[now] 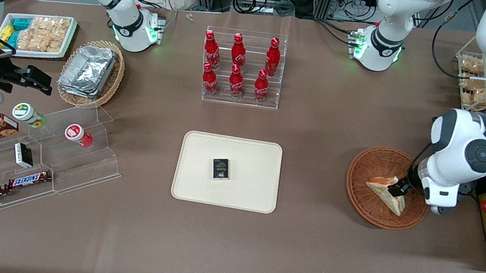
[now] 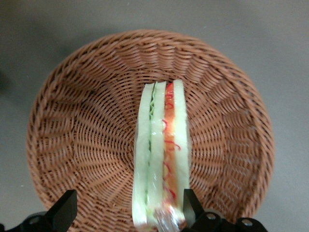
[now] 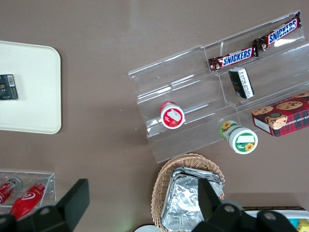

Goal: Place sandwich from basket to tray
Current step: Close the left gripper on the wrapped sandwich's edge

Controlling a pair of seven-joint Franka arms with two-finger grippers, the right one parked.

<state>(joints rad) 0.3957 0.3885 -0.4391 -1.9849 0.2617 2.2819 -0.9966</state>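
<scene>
You were at the pick-up step: the small triangular white-bread sandwich [image 1: 386, 192] with orange-red and pale green filling along its cut edge lay in the round, shallow, reddish-brown woven wicker basket [image 1: 369, 169], toward the working arm's end of the table, and nothing showed that it had been lifted. Your left arm's black two-finger gripper [image 1: 399, 187] was still well above the basket at the sandwich's thick end. In the wrist view the jaws stood wide apart, much wider than the wedge. One finger [image 2: 192, 205] was in line with the bread's outer slice but still well above it, and the other finger [image 2: 64, 209] was well apart from the sandwich over bare wicker. So the gripper [image 2: 128, 212] held nothing, and the sandwich sat off-centre between the fingers. To my eye the next move called for a small sideways correction to centre the wedge, then a move down and a gentle squeeze across the bread faces, since soft bread would likely crush or slip under a hard pinch. After that you would need a lift above the basket rim and a carry toward the large flat cream-beige rectangular plastic tray [image 1: 205, 150] at the table's middle. A small black box [image 1: 220, 168] already lay near the tray's centre, so the bare areas around it looked like the better spots to set down.
</scene>
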